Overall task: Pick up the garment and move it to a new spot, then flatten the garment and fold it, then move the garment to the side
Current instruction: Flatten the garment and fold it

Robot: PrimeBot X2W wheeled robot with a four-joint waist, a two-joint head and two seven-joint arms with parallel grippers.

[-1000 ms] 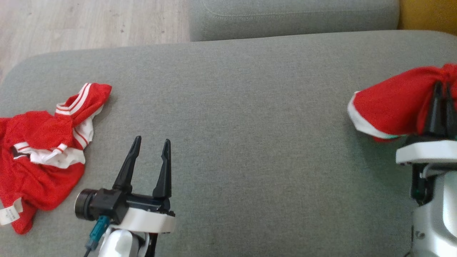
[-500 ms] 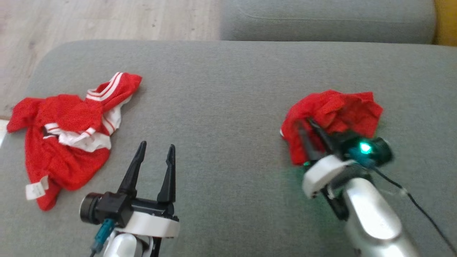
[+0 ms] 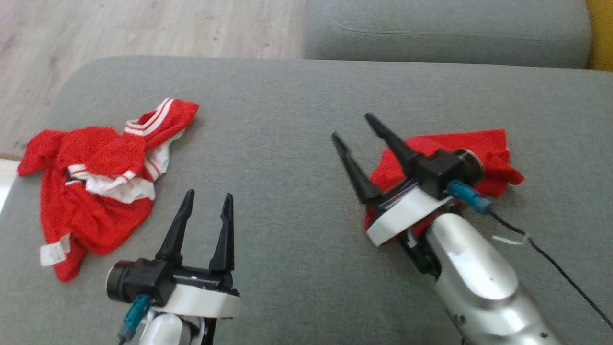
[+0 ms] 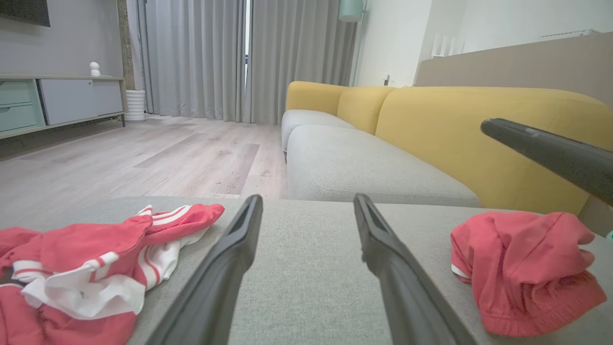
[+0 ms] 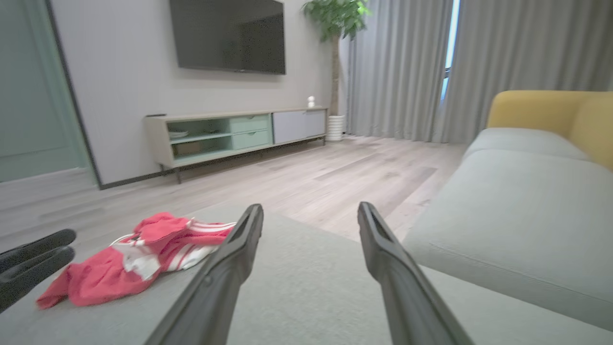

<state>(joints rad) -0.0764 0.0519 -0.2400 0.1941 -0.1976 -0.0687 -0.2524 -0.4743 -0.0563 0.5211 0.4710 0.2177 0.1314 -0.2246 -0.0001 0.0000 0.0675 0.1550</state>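
**Grey cushion [image 3: 297, 158], garment [image 3: 491, 143] lying free in a heap**

Grey upholstery makes a broad, soft work surface, with pale wood floor [image 3: 143, 28] beyond its far edge. On its right side the garment sits crumpled, plain red, partly hidden in the head view by the right arm's wrist. The right gripper [image 3: 352, 127] points past it toward the cushion's middle, jaws spread wide with nothing between them; whether the wrist touches the cloth I cannot tell. The left gripper [image 3: 209, 194] hovers over bare cushion, also wide apart and empty. It is near a second red garment with white stripes [image 3: 91, 215] that lies bunched at the left end, well apart from the first.

The garment looks light and limp, thin sporty fabric with no stiffness, so it should drape from whatever point is pinched and bunch rather than slide flat. A narrow white hem [image 4: 457, 274] shows at its lower left edge in the left wrist view; that edge seems the best hold. To spread it, each gripper probably needs its own corner along one edge, pinching few layers, since the folds are stacked and the cushion gives under pressure
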